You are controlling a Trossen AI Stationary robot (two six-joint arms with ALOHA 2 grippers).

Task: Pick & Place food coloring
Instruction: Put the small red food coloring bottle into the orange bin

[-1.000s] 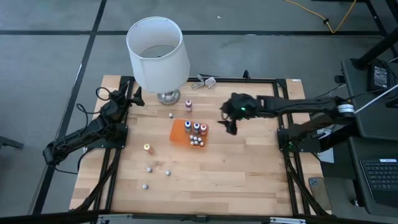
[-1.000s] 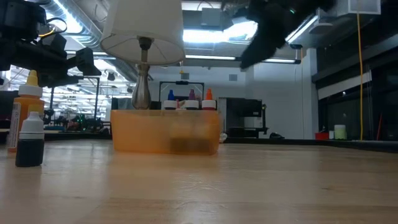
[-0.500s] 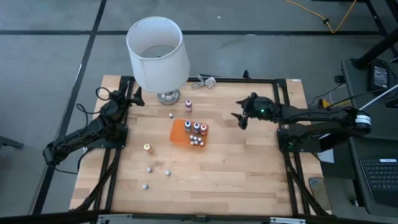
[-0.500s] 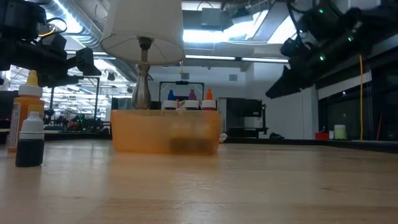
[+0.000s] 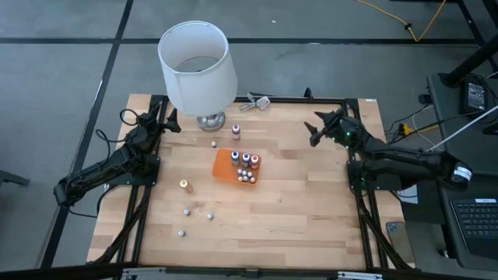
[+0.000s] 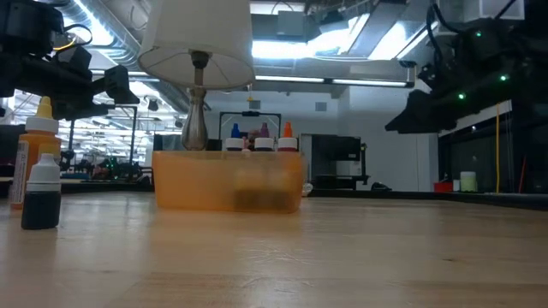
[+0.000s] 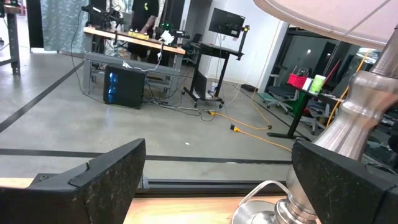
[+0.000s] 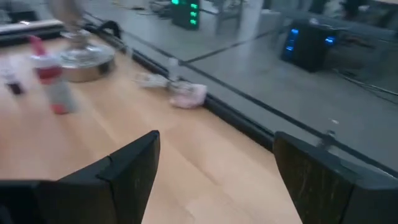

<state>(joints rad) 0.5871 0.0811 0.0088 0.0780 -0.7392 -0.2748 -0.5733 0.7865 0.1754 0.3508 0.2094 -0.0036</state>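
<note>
Several bottles (image 5: 246, 161) are sitting in the tray (image 5: 226, 165) — others are lying loose well beyond the right gripper (image 5: 317, 131), fingers apart, empty.

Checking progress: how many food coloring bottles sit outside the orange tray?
6 bottles: one by the lamp base, one nearer the tray, an orange one left of it, three farthest from the lamp. The lamp may hide more.

White-shaded lamp (image 5: 197, 66) at table (image 5: 311, 210) far edge; orange tray (image 5: 226, 165) mid-table.
</note>
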